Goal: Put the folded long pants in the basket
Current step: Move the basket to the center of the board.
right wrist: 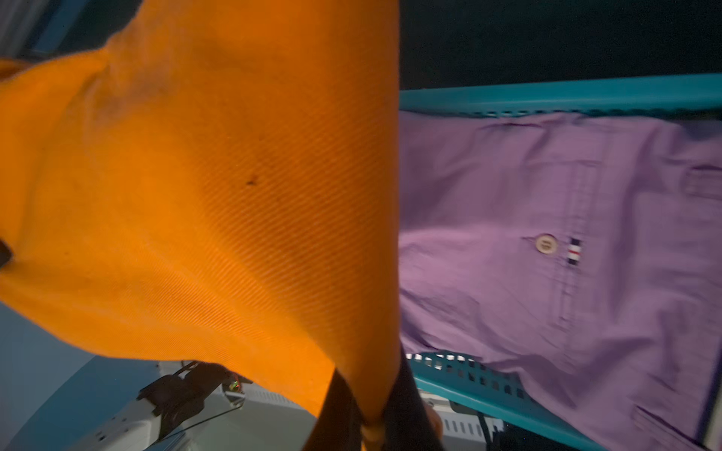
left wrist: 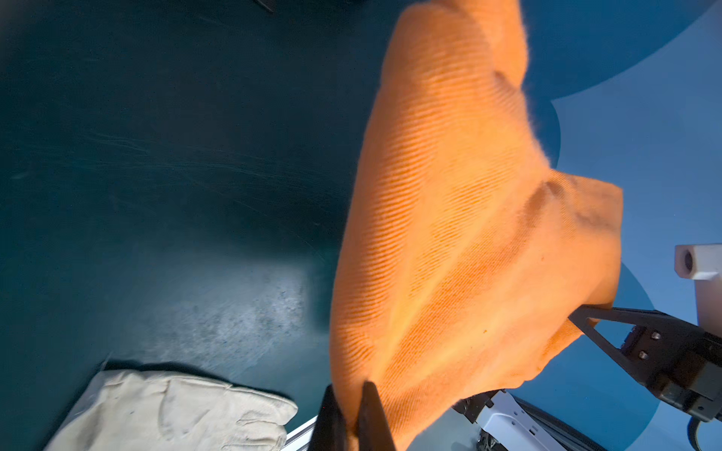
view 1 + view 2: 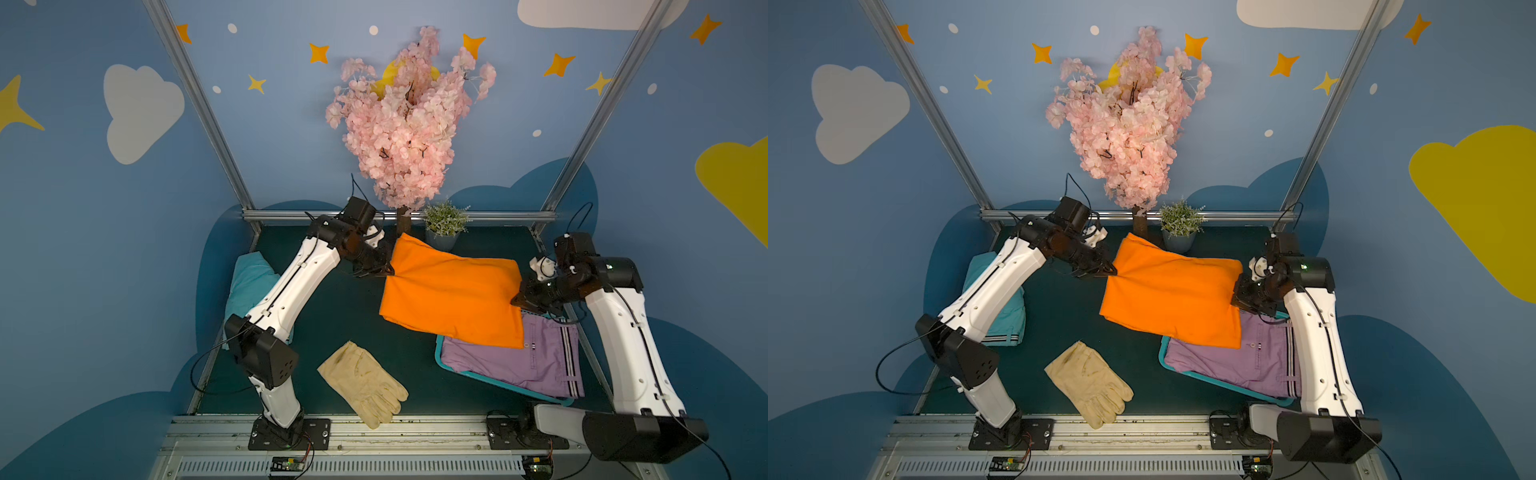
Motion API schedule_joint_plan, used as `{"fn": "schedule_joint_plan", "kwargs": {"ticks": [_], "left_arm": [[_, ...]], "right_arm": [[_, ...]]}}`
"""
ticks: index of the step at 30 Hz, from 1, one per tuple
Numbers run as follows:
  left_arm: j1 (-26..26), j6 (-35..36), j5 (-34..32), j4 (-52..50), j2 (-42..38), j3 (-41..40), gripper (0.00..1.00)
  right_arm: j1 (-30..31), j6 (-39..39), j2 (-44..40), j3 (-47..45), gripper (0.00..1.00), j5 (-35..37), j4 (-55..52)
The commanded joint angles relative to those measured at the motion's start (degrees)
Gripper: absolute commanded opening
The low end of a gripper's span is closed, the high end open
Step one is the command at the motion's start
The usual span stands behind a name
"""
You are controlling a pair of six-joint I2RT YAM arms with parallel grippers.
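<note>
orange pants (image 3: 453,291) soft, light, likely sag between grips. left gripper (image 3: 387,269), right gripper (image 3: 518,300) each clenched on opposite edge; two-edge hold keeps fold flat.

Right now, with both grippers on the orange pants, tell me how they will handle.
Likely floppy: the orange pants sag and crease between the left gripper and right gripper. Probably light, since two edge pinches carry them. The ribbed weave looks grippy, so slipping seems unlikely; the fold may open over the basket.
</note>
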Motion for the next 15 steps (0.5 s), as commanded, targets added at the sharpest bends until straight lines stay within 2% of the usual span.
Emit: {"fn": "schedule_joint_plan", "kwargs": {"ticks": [1,5,8,15], "left_arm": [[-4.67,-6.50,-3.23,-2.44,4.06,3.45,0.02],[-11.33,-8.17,-0.85,-2.84,11.49,10.36,0.02],[-14.49,-8.64,-0.75,-3.87,16.80,16.49,0.02],[-19.97,-10.57,3.24,-5.79,28.76,31.22,0.02]], "right_arm": [[-2.60,1.24,-5.70,-3.57,0.00,13.04,-5.90],[-3.07,1.92,-9.77,-5.77,0.00,23.58,-8.92],[-3.47,2.80,-12.66,-5.82,0.00,31.89,-10.08],[-4.38,3.18,-10.96,-3.71,0.00,35.56,-11.34]]}}
